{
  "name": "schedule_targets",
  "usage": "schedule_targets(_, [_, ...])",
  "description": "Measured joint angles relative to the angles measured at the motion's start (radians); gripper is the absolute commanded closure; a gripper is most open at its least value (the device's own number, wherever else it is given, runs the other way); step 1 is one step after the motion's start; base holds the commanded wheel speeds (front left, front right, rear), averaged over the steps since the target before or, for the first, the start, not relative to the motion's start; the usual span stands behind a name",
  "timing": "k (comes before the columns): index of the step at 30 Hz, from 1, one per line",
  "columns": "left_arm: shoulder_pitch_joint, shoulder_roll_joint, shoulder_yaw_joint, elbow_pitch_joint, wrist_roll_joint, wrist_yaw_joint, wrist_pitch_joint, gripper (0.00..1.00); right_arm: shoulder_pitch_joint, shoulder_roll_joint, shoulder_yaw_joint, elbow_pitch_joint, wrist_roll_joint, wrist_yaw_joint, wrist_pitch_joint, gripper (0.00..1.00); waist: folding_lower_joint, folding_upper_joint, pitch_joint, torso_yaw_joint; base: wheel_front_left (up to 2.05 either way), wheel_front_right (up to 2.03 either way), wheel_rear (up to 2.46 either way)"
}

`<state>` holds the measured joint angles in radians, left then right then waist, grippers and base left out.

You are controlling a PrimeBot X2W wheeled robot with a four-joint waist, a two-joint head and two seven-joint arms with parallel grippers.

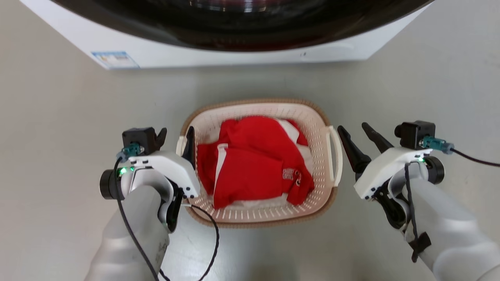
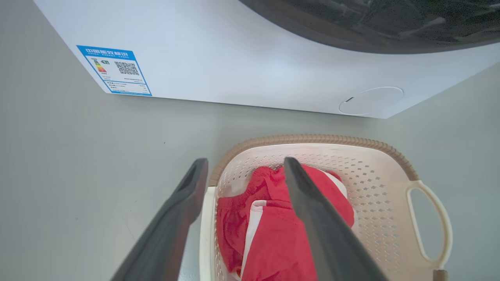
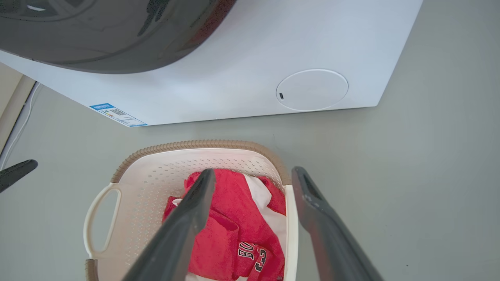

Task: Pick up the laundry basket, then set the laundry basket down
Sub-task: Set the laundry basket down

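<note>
Our left gripper [image 1: 175,133] stands wide open, one dark finger inside and one outside the left loop handle of the cream-white perforated plastic laundry basket [image 1: 250,102] with its brown woven-look rim; our right gripper [image 1: 352,127], equally spread, sits just beside the right handle, holding nothing; the basket rests on the grey floor [image 1: 58,136] before the white washing machine [image 1: 195,54], red clothing [image 1: 254,156] inside; we judge the pickup not yet begun: closing, lifting and setting down are all left to do; both pale forearms reach forward, flanking the basket, fingers pointing toward the machine.
</note>
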<state>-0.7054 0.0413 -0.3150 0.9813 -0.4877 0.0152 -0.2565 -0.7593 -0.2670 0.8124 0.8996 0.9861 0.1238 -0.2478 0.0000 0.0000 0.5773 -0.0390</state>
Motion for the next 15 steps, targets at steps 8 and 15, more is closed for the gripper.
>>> schedule_targets(8, [0.114,-0.001,0.089,-0.1,0.088,-0.045,0.0,0.0,0.125,0.002,-0.147,-0.092,-0.152,0.0,0.0,0.0,0.0,0.0,-0.151,-0.007,0.0,0.0,0.0])
schedule_targets(15, [0.205,-0.003,0.149,-0.166,0.145,-0.073,0.0,0.0,0.235,0.022,-0.287,-0.158,-0.295,0.0,0.0,0.0,0.0,0.0,-0.275,-0.008,0.0,0.0,0.0])
